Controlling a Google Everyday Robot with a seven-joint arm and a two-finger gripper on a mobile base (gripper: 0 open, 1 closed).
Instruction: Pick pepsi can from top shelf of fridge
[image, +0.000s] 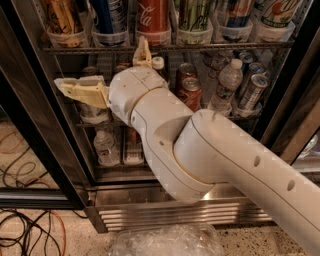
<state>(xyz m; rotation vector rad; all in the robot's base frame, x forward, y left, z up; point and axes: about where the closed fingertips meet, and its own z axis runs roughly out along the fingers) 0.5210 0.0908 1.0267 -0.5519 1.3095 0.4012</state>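
Speckled flooring runs along the foot of the fridge (300, 95), with loose cables (20, 232) lying at the left and crinkled clear plastic film (165, 242) at the bottom edge. The ribbed steel base grille (165, 215) sits under the open compartment. The top shelf (225, 46), a grey wire rack, carries a row of clear trays with upright cans. The pepsi can (109, 14), dark blue with white lettering too cut off to read, stands second from the left. Just to its right is a red can (152, 14) bearing white Coca-Cola script, then a green can (192, 14) whose label cannot be read. The white arm (225, 160) reaches in from the lower right. The gripper (100, 62) is below the top shelf, in front of the next rack down, with its jaws spread wide and gripping nothing. One cream finger (82, 91) points left; the other (142, 54) points up, its tip at the front edge of the top shelf beneath the Coca-Cola can. The gripper is apart from the pepsi can, which rests untouched in its tray. A clear water bottle (227, 82) and red cans (190, 92) stand on the lower rack.
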